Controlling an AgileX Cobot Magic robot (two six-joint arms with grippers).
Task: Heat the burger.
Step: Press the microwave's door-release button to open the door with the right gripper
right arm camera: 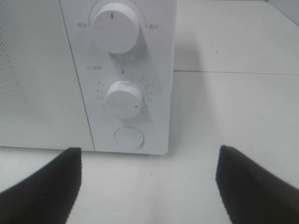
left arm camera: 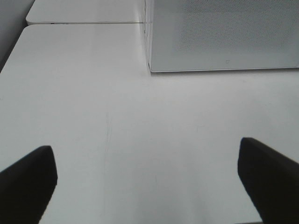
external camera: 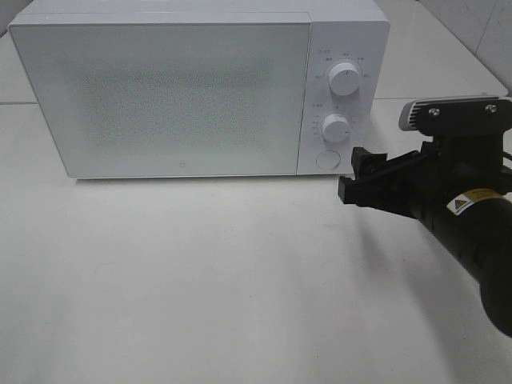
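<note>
Hovering just before the knob (right arm camera: 124, 99) with right gripper (right arm camera: 147, 186) agape, empty — poised to set the time. Same with left gripper (left arm camera: 147, 182): agape, empty, idle. No burger visible — presumably behind shut microwave door (external camera: 160, 88).

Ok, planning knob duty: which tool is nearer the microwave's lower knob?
Right. Right tool: just in front of the lower knob. Left tool: off the door-side corner of the microwave.

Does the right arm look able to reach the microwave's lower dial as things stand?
Probably yes. The right gripper is open, just in front of the control panel, and nothing lies between its fingers and the lower dial.
</note>
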